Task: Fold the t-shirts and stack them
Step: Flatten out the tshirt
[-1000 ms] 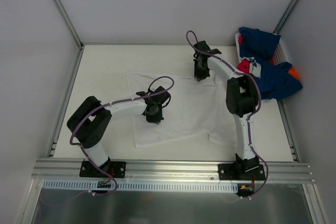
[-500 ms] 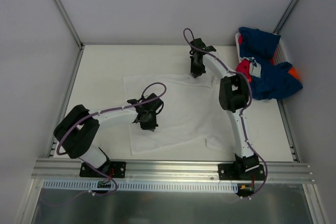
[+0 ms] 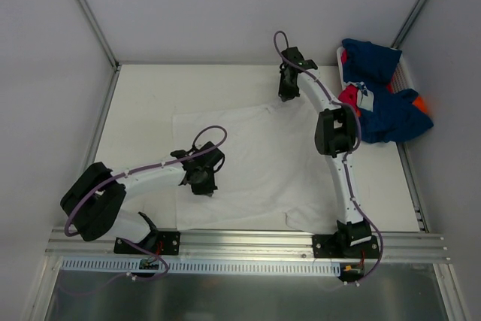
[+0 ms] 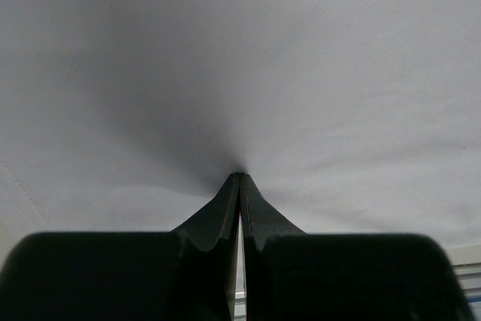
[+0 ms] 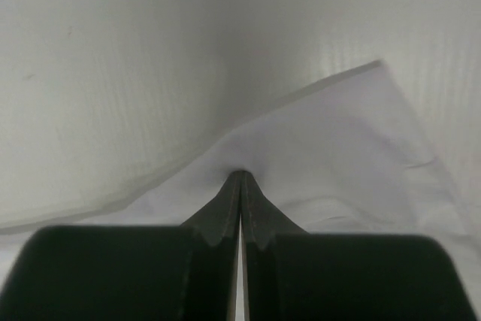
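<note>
A white t-shirt (image 3: 259, 159) lies spread across the middle of the table. My left gripper (image 3: 201, 180) is shut on its near-left part; in the left wrist view the cloth (image 4: 316, 73) puckers at the shut tips (image 4: 240, 175). My right gripper (image 3: 286, 93) is shut on the shirt's far edge, where the right wrist view shows a white fold (image 5: 338, 140) pinched at the tips (image 5: 241, 174). Navy blue t-shirts (image 3: 387, 110), with a pinkish-red one (image 3: 347, 95) and some orange (image 3: 422, 104), are heaped at the far right.
The heap of shirts rests in a white basket (image 3: 406, 74) against the right wall. Grey walls enclose the cream table (image 3: 143, 103) on three sides. A metal rail (image 3: 240, 240) runs along the near edge by the arm bases.
The left gripper has moved toward the near left and the right gripper toward the back, each pulling the white t-shirt with it. The shirt now lies wider and flatter.
</note>
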You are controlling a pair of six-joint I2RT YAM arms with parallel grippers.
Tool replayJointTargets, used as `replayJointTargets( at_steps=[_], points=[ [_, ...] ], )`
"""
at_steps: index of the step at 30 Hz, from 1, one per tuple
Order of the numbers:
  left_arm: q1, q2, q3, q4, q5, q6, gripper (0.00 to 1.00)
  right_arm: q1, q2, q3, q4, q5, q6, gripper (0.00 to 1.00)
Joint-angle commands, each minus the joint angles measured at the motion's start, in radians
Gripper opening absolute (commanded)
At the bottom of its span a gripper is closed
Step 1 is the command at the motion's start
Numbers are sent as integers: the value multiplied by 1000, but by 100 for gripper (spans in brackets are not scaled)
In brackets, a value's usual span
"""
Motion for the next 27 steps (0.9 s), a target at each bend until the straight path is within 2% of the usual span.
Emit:
replayJointTargets(
  at_steps=[1, 7, 10, 12, 13, 14, 15, 16, 17, 18, 19, 20, 22, 23, 27],
  points=[
    [-4, -28, -18, -82, -34, -13, 0, -64, 5, 59, 20, 10, 26, 0],
    [-1, -56, -23, -113, -81, -15, 0, -113, -5, 50, 95, -5, -7, 0],
    [-1, -62, 45, -118, -148, 29, 0, -116, -51, 16, 145, -7, -55, 0],
    [-1, -61, 95, -118, -202, 81, 0, -116, -106, 1, 158, 10, -76, 5],
    [-1, -52, 161, -118, -221, 103, 8, -116, -126, -7, 158, 21, -92, 7],
    [1, -47, 193, -116, -237, 147, 21, -116, -151, -15, 158, 48, -101, 15],
    [3, -39, 235, -116, -253, 173, 48, -116, -177, -24, 159, 61, -125, 21],
    [6, -27, 319, -116, -285, 199, 62, -117, -242, -53, 155, 69, -135, 28],
    [9, -22, 359, -116, -308, 247, 73, -119, -281, -74, 155, 84, -144, 40],
    [13, -16, 402, -116, -334, 264, 83, -119, -322, -102, 150, 82, -145, 48],
    [33, -2, 478, -116, -363, 284, 99, -120, -411, -128, 135, 79, -144, 52],
    [48, 4, 511, -113, -359, 314, 99, -122, -457, -193, 129, 52, -139, 64],
    [88, 18, 583, -98, -324, 338, 99, -117, -593, -272, 106, 9, -138, 65],
    [136, 18, 592, -87, -255, 353, 99, -117, -638, -363, 101, -28, -135, 65],
    [234, -27, 559, -16, -166, 367, 99, -105, -818, -603, 112, -46, -142, 65]
  ],
)
